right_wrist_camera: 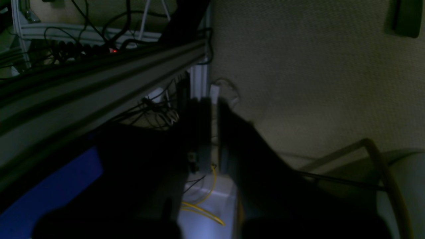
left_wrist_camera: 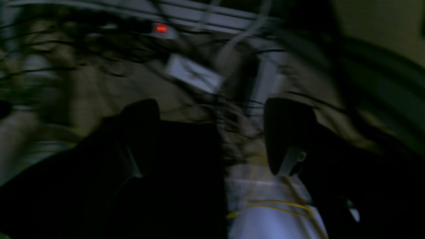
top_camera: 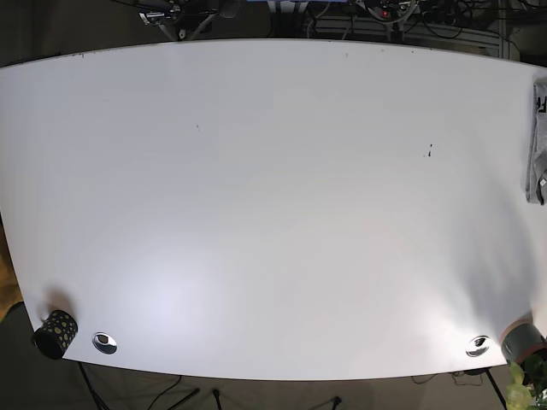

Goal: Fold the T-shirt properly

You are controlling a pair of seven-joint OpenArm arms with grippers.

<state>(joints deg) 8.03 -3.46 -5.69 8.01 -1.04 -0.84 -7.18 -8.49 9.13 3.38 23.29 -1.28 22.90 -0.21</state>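
Note:
A grey T-shirt point(top_camera: 537, 141) lies bunched at the far right edge of the white table point(top_camera: 256, 196), partly cut off by the frame. Only parts of the arms show at the top of the base view. In the left wrist view, my left gripper point(left_wrist_camera: 215, 132) is open and empty, its dark fingers point(left_wrist_camera: 142, 116) wide apart, pointing at cables and frame rails below table level; the picture is blurred. In the right wrist view, my right gripper point(right_wrist_camera: 215, 132) has its fingers point(right_wrist_camera: 199, 132) almost together with nothing between them, hanging beside a metal rail point(right_wrist_camera: 99, 83) over carpet.
A dark dotted cup point(top_camera: 55, 333) stands at the table's front left corner and a grey cup point(top_camera: 523, 340) at the front right. Two metal discs point(top_camera: 104, 342) point(top_camera: 478, 345) sit near the front edge. Cables and a power strip point(top_camera: 402, 13) run behind the table.

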